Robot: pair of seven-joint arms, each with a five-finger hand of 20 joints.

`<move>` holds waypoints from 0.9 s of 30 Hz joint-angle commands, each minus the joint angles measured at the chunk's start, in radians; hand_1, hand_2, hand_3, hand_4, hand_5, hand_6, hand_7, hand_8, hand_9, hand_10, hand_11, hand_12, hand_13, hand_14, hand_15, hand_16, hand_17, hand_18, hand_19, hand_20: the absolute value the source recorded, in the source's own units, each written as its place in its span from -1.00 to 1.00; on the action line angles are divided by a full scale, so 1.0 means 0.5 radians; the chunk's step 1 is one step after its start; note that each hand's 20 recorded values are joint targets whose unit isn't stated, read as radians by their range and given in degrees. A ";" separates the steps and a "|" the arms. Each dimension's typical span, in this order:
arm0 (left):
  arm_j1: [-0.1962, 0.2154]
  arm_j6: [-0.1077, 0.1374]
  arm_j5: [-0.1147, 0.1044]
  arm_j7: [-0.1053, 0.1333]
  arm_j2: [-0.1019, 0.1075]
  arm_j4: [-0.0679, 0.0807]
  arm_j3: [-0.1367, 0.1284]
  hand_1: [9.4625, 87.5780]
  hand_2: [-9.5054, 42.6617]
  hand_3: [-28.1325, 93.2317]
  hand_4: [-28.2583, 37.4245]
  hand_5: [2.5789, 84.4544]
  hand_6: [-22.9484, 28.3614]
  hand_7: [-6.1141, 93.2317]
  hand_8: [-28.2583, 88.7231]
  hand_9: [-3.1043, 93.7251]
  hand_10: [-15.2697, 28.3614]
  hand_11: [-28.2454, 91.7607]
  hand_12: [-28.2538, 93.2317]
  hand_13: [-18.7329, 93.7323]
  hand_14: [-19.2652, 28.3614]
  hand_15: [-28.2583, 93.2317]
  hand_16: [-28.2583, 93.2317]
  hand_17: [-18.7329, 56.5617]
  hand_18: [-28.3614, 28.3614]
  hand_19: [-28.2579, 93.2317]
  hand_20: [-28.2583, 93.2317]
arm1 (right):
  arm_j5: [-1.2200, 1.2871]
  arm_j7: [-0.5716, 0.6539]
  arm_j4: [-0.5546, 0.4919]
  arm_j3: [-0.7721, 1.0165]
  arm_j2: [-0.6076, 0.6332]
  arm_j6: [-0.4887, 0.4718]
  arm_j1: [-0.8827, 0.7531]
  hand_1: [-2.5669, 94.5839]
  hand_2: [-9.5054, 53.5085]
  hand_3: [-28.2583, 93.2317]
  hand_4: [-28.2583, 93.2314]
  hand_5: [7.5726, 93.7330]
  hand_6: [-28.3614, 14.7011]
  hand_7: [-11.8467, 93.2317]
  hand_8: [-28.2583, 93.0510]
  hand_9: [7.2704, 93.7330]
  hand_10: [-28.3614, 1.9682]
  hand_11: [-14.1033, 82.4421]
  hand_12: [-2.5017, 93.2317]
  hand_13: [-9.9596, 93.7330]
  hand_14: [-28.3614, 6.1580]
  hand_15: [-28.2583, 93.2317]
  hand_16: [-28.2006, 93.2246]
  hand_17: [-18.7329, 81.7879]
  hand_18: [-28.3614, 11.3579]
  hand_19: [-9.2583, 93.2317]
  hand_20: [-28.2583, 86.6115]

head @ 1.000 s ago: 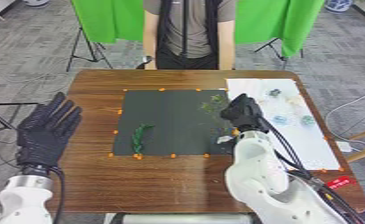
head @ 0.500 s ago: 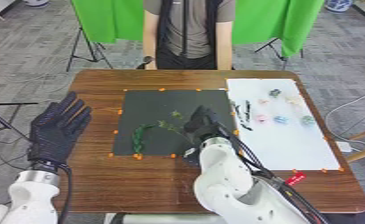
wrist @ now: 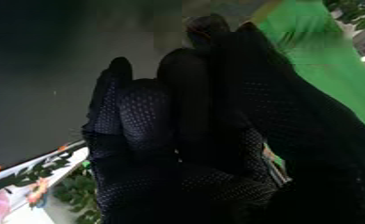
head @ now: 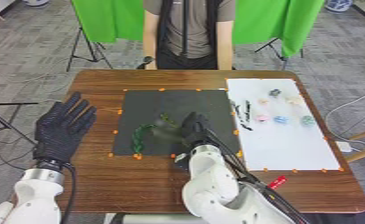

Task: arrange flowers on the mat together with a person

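My right hand [head: 194, 131] is over the middle-right of the dark mat [head: 152, 105], pinching a thin green sprig [head: 166, 119] that points toward the mat's centre. In the right wrist view, the right hand [wrist: 187, 125] has its thumb and fingers drawn together; what lies between them is mostly hidden. A curved dark-green leafy stem [head: 139, 138] lies on the mat's lower left. My left hand [head: 63, 131] stays off the mat's left side with straight fingers, holding nothing.
Right of the mat, a white sheet [head: 281, 150] bears dark-leaved stems [head: 242, 114], a pink flower [head: 262, 118], a blue flower [head: 281, 120], a pale green flower [head: 307, 120] and other small blossoms near its far end. A red tag [head: 277, 182] is beside the right forearm.
My right hand has moved left from the white sheet's edge over the dark mat, carrying the sprig along. The left hand has shifted slightly to the right.
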 commanded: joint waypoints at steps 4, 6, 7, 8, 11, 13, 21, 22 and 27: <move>0.056 -0.018 -0.024 0.013 -0.019 0.011 -0.015 -0.62 -0.03 0.71 -1.00 -0.15 0.14 -0.69 -0.67 -0.39 0.29 -0.28 -0.46 -0.31 0.36 -0.14 -0.65 -0.64 0.37 -0.05 -0.40 | 0.107 -0.097 -0.101 0.033 0.029 -0.043 -0.025 -0.05 -1.00 0.70 -0.88 0.43 0.12 -0.41 -0.70 0.34 -0.29 0.36 0.01 0.24 -0.55 0.71 0.16 -0.17 -0.97 0.78 -0.08; 0.060 -0.031 -0.024 0.024 -0.027 0.009 -0.025 -0.62 -0.03 0.70 -1.00 -0.15 0.15 -0.69 -0.67 -0.39 0.29 -0.28 -0.46 -0.31 0.36 -0.14 -0.65 -0.64 0.37 -0.05 -0.40 | 0.094 -0.129 -0.120 0.026 0.075 -0.020 -0.014 -0.07 -1.00 0.71 -0.87 0.41 0.10 -0.42 -0.71 0.33 -0.30 0.37 -0.01 0.23 -0.54 0.71 0.16 -0.17 -0.97 0.78 -0.08; 0.068 -0.031 -0.021 0.031 -0.031 0.005 -0.033 -0.62 -0.03 0.70 -1.00 -0.15 0.15 -0.69 -0.67 -0.38 0.29 -0.28 -0.46 -0.31 0.36 -0.14 -0.65 -0.64 0.37 -0.05 -0.40 | 0.059 -0.123 -0.130 0.018 0.103 -0.025 -0.010 -0.07 -1.00 0.71 -0.88 0.40 0.10 -0.42 -0.71 0.33 -0.30 0.37 -0.02 0.23 -0.54 0.71 0.16 -0.17 -0.96 0.77 -0.08; 0.074 -0.034 -0.019 0.045 -0.033 0.005 -0.040 -0.62 -0.03 0.70 -1.00 -0.15 0.15 -0.69 -0.67 -0.38 0.29 -0.28 -0.46 -0.31 0.36 -0.14 -0.65 -0.64 0.37 -0.05 -0.40 | 0.027 -0.119 -0.144 0.011 0.139 -0.059 -0.004 -0.07 -1.00 0.70 -0.88 0.40 0.10 -0.42 -0.71 0.33 -0.29 0.38 -0.02 0.23 -0.54 0.71 0.17 -0.17 -0.95 0.77 -0.08; 0.103 -0.023 -0.022 0.070 -0.035 -0.005 -0.064 -0.62 -0.03 0.70 -1.00 -0.15 0.15 -0.69 -0.67 -0.38 0.29 -0.28 -0.46 -0.31 0.36 -0.14 -0.65 -0.64 0.37 -0.05 -0.40 | 0.036 -0.110 -0.185 0.060 0.197 -0.314 -0.013 -0.01 -1.00 0.70 -0.91 0.38 0.11 -0.41 -0.71 0.30 -0.26 0.35 0.04 0.21 -0.53 0.71 0.18 -0.18 -0.95 0.77 -0.08; 0.109 -0.027 -0.024 0.071 -0.040 -0.005 -0.067 -0.62 -0.03 0.71 -1.00 -0.14 0.14 -0.69 -0.67 -0.38 0.28 -0.27 -0.46 -0.31 0.36 -0.14 -0.65 -0.64 0.37 -0.05 -0.40 | 0.008 -0.123 -0.188 0.066 0.230 -0.424 -0.026 0.03 -1.00 0.70 -0.96 0.34 0.10 -0.38 -0.70 0.25 -0.28 0.36 0.07 0.17 -0.55 0.71 0.19 -0.20 -0.95 0.76 -0.07; 0.136 -0.027 -0.022 0.090 -0.057 -0.009 -0.092 -0.62 -0.03 0.71 -1.00 -0.14 0.15 -0.68 -0.67 -0.38 0.29 -0.27 -0.46 -0.31 0.37 -0.13 -0.66 -0.64 0.37 -0.05 -0.40 | -0.205 -0.227 -0.166 0.025 0.312 -0.679 -0.085 0.08 -1.00 0.65 -1.00 0.23 0.13 -0.26 -0.71 0.12 -0.29 0.49 -0.07 0.10 -0.51 0.70 0.21 -0.23 -0.90 0.71 -0.02; 0.137 -0.023 -0.022 0.094 -0.059 -0.009 -0.094 -0.62 -0.04 0.71 -1.00 -0.13 0.15 -0.68 -0.67 -0.38 0.29 -0.27 -0.46 -0.31 0.37 -0.13 -0.66 -0.64 0.37 -0.05 -0.40 | -0.197 -0.231 -0.163 0.036 0.305 -0.716 -0.087 0.09 -1.00 0.64 -1.00 0.22 0.12 -0.26 -0.72 0.12 -0.30 0.49 -0.07 0.10 -0.49 0.70 0.21 -0.23 -0.89 0.71 -0.01; 0.142 -0.015 -0.029 0.086 -0.061 -0.013 -0.090 -0.61 -0.04 0.71 -1.00 -0.13 0.16 -0.68 -0.67 -0.38 0.29 -0.27 -0.46 -0.31 0.36 -0.13 -0.66 -0.64 0.37 -0.05 -0.40 | -0.219 -0.235 -0.152 0.038 0.293 -0.842 -0.086 0.15 -1.00 0.57 -1.00 0.19 0.11 -0.26 -0.71 0.09 -0.30 0.50 -0.06 0.08 -0.49 0.70 0.21 -0.24 -0.88 0.69 0.01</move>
